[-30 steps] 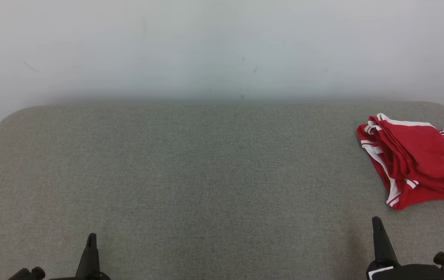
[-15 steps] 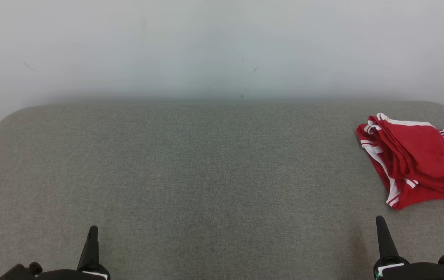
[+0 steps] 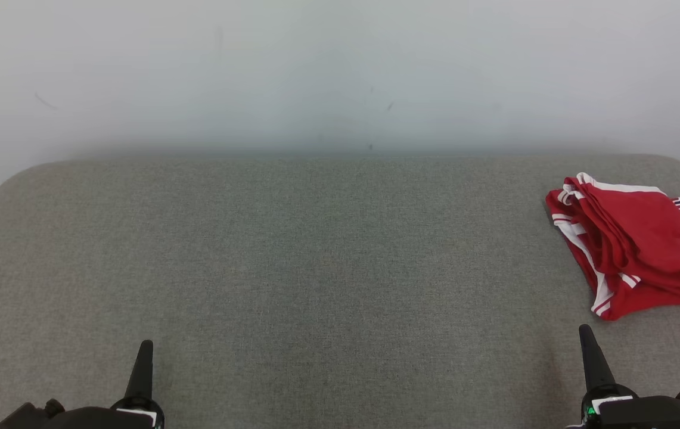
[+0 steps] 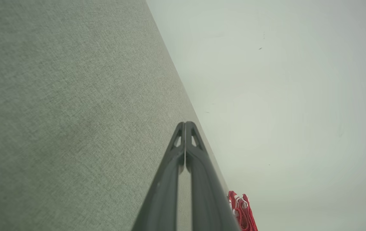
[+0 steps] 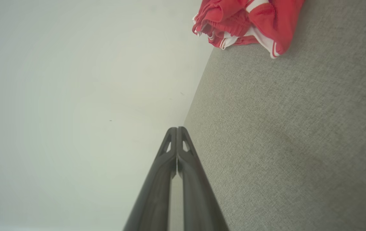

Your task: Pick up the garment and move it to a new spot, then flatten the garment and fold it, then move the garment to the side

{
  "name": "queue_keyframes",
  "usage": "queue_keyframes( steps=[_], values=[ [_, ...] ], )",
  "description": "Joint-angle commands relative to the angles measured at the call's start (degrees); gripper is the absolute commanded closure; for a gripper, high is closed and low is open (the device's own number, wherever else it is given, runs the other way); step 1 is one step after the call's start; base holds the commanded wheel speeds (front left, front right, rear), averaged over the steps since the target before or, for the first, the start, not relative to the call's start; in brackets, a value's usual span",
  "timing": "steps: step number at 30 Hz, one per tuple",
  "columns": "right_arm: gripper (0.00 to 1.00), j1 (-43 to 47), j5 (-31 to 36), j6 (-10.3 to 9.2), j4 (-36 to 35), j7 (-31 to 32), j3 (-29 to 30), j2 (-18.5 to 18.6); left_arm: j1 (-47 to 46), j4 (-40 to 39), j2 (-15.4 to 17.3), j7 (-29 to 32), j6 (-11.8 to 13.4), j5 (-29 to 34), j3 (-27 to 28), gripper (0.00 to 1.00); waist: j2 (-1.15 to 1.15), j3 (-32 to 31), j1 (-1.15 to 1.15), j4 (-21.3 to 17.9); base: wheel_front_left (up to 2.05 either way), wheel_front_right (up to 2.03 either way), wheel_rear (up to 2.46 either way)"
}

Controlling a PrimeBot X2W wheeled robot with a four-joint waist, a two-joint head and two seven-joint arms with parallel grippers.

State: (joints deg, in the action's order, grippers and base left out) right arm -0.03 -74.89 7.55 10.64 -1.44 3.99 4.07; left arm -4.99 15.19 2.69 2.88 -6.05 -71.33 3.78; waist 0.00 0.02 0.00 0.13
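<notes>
Garment folded, far right on counter. Our left gripper and right gripper: fingers together, empty. We judge task finished; retract slowly, avoid cloth.

Folded red garment, far right

My fingers are matt dark plastic. The surface is coarse grey woven cloth; the garment is smooth red fabric.

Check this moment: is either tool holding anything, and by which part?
Nothing is held. The left tool and right tool are shut on nothing; the red garment lies apart on the surface.
</notes>
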Motion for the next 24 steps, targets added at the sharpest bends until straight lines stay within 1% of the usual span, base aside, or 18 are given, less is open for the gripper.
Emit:
queue_keyframes(
  steps=[1, 24],
  values=[
    [1.00, -1.0, -1.3, -0.08, -0.4, 0.4, 0.3, 0.3, -1.4, -0.2, 0.3, 0.4, -0.4, -1.7, 0.2, 1.00, 0.00, 0.0, 0.00, 0.0, 0.00, 0.00, 0.00],
    [1.00, -1.7, -11.4, -0.09, -0.6, 3.0, 1.6, 0.1, -2.9, 0.8, 0.3, 3.3, -1.2, -12.8, 0.7, 1.00, 0.00, 0.1, 0.00, -0.1, 0.00, 0.00, 0.00]
  ],
)
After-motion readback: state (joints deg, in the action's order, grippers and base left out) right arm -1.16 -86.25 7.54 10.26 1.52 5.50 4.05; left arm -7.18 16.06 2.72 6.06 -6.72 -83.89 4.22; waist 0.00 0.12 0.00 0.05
